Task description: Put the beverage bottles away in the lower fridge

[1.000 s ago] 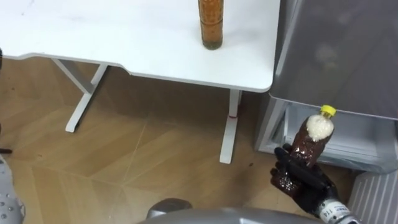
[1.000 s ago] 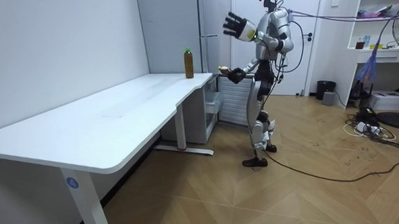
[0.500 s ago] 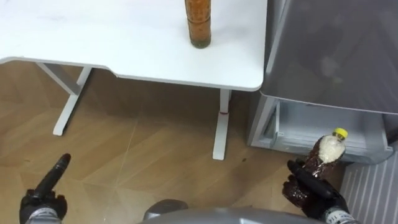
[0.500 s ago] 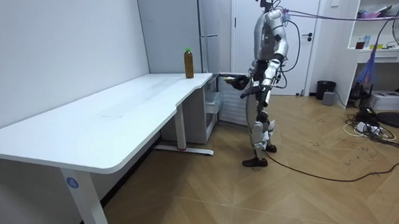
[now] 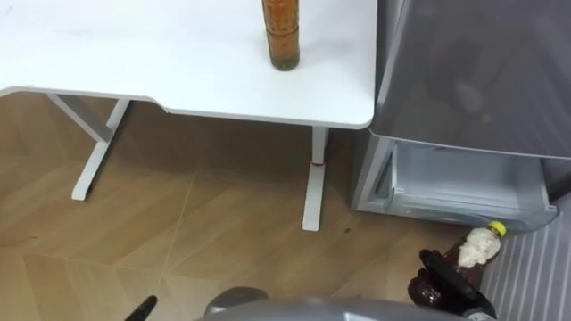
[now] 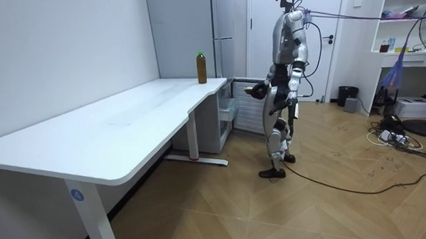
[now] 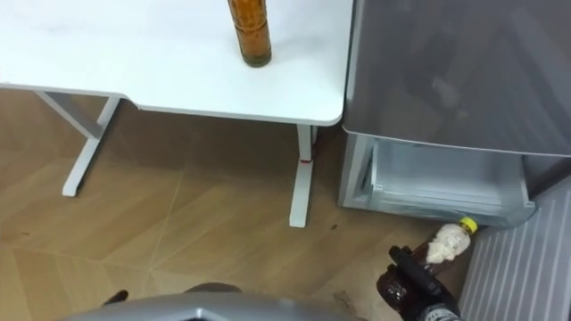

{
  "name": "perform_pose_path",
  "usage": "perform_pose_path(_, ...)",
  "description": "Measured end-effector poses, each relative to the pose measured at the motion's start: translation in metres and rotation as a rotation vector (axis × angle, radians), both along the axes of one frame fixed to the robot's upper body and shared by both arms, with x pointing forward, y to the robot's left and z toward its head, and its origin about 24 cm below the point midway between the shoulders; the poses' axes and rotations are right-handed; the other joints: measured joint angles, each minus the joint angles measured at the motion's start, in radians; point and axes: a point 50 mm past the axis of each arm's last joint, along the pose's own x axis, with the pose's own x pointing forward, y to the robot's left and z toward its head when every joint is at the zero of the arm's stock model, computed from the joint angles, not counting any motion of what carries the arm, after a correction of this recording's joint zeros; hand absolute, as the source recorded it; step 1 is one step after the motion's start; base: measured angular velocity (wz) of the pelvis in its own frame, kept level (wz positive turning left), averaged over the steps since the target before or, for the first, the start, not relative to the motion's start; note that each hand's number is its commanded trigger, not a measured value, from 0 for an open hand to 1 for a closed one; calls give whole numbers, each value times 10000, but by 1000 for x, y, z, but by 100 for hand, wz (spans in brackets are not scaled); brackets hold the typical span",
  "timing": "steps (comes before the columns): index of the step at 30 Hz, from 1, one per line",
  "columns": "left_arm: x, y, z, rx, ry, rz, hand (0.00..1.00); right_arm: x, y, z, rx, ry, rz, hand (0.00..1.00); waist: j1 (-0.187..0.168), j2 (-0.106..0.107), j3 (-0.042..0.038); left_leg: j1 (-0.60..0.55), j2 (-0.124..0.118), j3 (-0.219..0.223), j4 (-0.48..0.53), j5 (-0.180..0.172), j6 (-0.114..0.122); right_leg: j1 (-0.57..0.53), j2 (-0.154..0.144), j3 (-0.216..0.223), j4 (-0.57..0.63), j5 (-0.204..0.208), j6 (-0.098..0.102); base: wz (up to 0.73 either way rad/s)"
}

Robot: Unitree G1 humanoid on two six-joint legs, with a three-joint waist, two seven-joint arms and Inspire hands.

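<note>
- The fingers (image 5: 440,268) of the right hand (image 5: 459,294) are curled round the lower body of the dark bottle (image 5: 475,250) and grip it firmly.
- The dark bottle is tilted, with its yellow cap (image 5: 497,229) pointing up and away from the robot, toward the fridge (image 5: 473,71).
- The dark bottle is held over the floor (image 5: 205,232), outside the fridge. Its cap is just short of the front edge of the open lower compartment (image 5: 446,212), near that compartment's right front corner.
- The lower compartment stands open below the closed grey upper door. Its pale interior shows as free room behind the front edge.
- A white ribbed panel (image 5: 526,276) is just right of the held bottle.
- The left hand (image 5: 143,307) shows at the lower edge of the left eye view, over the floor. Its state cannot be told.
- The worktop (image 5: 178,53) ends with a rounded corner just beside the fridge's left side, leaving a narrow gap.
- The amber bottle (image 5: 281,36) stands upright near the worktop's right end, back from the front edge.
- The floor between the worktop leg (image 5: 310,183) and the robot is open.
- In the room view the robot stands at the worktop's end before the fridge, with open floor toward the room view's right.
</note>
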Motion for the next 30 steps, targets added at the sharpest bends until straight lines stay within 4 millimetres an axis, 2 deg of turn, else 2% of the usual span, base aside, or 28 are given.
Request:
perform_pose_path(5,3,-11,-3,111,1161,-3607,0,13,1,2,145,-258,-1036,100,-60,-116,-9,-144,0,-54,154,-8,15,-56,15,-52,-17,-5,5,4)
perform_pose_path(8,4,-15,-4,171,1510,-4906,0,20,2,3,349,-596,-1710,100,-93,-167,-12,-144,-14,-51,149,-9,13,-48,11,-61,-20,-2,2,0)
perform_pose_path(15,5,-14,-4,424,1908,-6228,0,48,2,9,401,-1445,-1944,100,-85,-233,-3,-175,-10,-51,143,-26,-14,-54,17,-104,-35,1,-2,0)
perform_pose_path(19,7,-14,-3,544,2024,-6679,0,65,2,15,495,-2103,-2228,100,-77,-256,-27,-403,-7,-155,215,-27,-15,-220,36,-218,-21,1,-8,8)
perform_pose_path(22,20,-14,-3,713,1838,-7176,0,76,2,20,579,-2605,-2361,100,-94,-235,-56,-958,8,-345,500,-25,-11,-614,85,-333,90,14,-34,16)
perform_pose_path(23,27,-15,-4,746,1708,-7305,0,84,3,21,778,-2796,-2564,100,-81,-173,-59,-1151,22,-382,565,-16,1,-803,94,-355,187,22,-47,12)
perform_pose_path(25,37,-16,-4,798,1575,-7770,0,93,5,22,1005,-2893,-2744,100,-94,-179,-47,-1388,20,-452,651,2,22,-974,107,-422,212,42,-69,10)
perform_pose_path(27,53,-17,-3,877,1280,-8408,0,108,7,26,1043,-3081,-2529,100,-102,-147,-51,-1799,50,-507,729,44,41,-1434,110,-445,469,42,-74,9)
perform_pose_path(28,64,-17,-2,974,1092,-8760,0,123,8,32,1046,-3406,-2267,100,-117,-98,-41,-2103,29,-588,718,190,64,-1788,89,-506,625,46,-83,16)
perform_pose_path(29,81,-16,0,1192,802,-9125,0,137,8,39,986,-3675,-1995,100,-112,-103,73,-2357,22,-620,673,343,85,-2120,67,-504,790,53,-96,15)
perform_pose_path(30,89,-16,1,1289,696,-9288,0,144,8,41,1020,-3763,-1987,100,-78,-125,118,-2484,25,-621,642,411,91,-2297,61,-490,864,62,-115,7)
